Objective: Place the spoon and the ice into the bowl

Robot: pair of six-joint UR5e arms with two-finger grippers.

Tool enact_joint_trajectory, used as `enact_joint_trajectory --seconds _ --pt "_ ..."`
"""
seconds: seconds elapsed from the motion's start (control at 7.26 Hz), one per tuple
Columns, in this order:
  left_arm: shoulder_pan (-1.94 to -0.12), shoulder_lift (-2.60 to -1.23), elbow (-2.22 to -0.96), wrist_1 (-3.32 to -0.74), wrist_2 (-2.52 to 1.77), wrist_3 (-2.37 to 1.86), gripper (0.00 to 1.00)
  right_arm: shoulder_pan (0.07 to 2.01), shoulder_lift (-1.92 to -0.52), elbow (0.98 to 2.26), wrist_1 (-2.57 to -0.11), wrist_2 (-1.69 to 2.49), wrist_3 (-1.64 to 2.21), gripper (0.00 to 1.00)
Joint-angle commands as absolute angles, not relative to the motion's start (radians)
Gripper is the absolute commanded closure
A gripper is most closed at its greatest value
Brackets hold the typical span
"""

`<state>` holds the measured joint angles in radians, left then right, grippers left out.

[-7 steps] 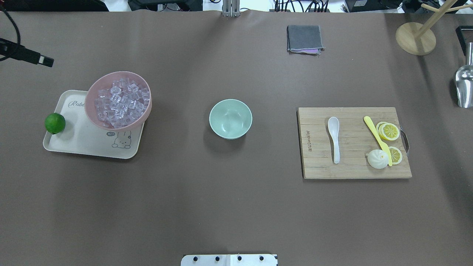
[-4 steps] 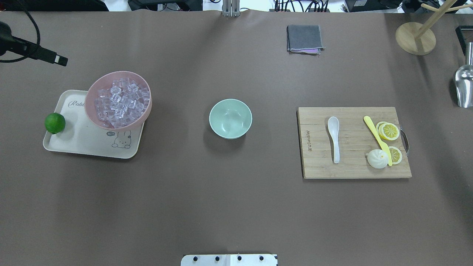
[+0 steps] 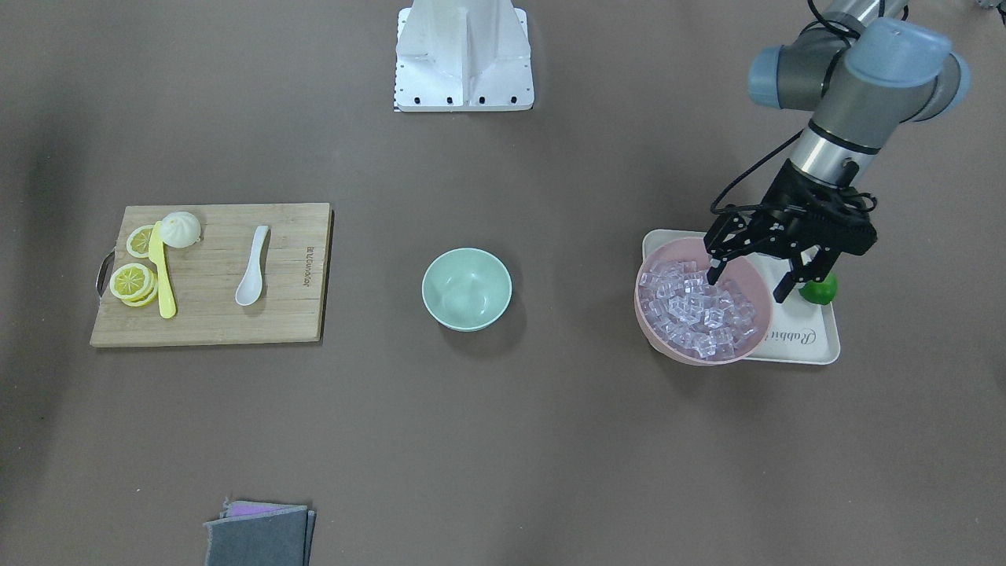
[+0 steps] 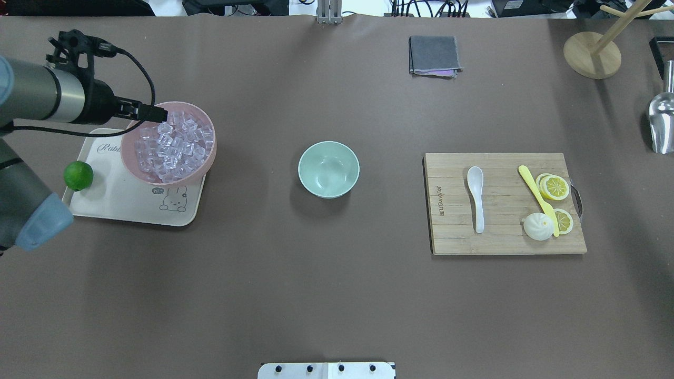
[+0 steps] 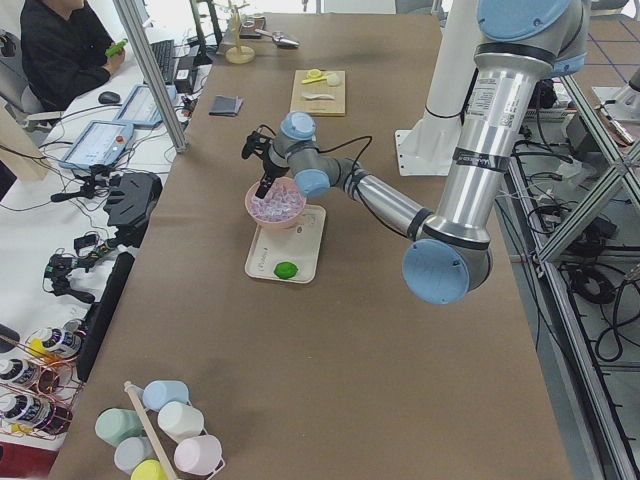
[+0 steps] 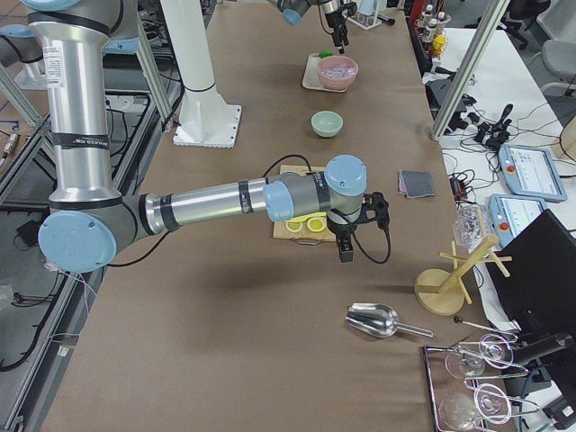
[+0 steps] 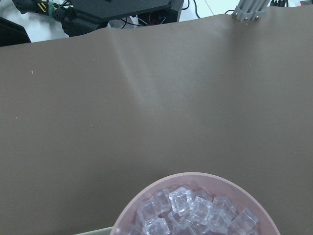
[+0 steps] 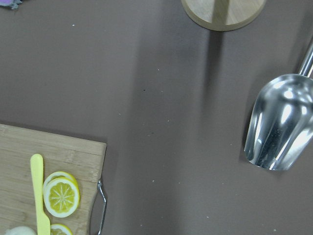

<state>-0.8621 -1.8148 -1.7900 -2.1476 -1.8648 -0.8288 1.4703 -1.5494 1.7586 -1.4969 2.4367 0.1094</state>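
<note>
Having swung in, left hand point(image 3: 747, 288) now over the ice point(image 3: 695, 314), fingers apart

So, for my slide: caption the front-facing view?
Open left claw poised by the ice; bowl empty, spoon on cutting board.

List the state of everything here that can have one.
bowl: upright, empty.
spoon: lying on the cutting board, untouched.
ice: heaped in the pink bowl.
pink bowl: full, on the tray.
lime: whole, on the tray.
cloth: folded.
left tool: open, empty, over the pink bowl.
right tool: cannot tell whether open or shut.
</note>
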Motion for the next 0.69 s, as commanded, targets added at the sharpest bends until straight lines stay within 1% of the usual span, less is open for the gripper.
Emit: enact_joint_trajectory --seconds 0.0,0.14,0.41,0.55 --pt "-0.776 -1.809 -1.789 -2.138 -1.818 -0.841 0.03 1.436 -1.546 1.764 -1.451 2.451 0.126 0.0" --pt "-0.746 -1.809 -1.787 -2.138 -1.81 -0.841 0.03 1.415 -1.543 1.764 -1.403 2.445 0.221 0.0" --pt "-0.713 -1.786 -1.784 -2.14 -1.781 -0.838 0.04 1.314 -1.539 1.766 -1.259 2.4 0.476 0.0" --pt "-0.712 -1.784 -1.783 -2.14 -1.781 -0.838 0.11 1.274 -1.522 1.767 -1.217 2.373 0.568 0.0"
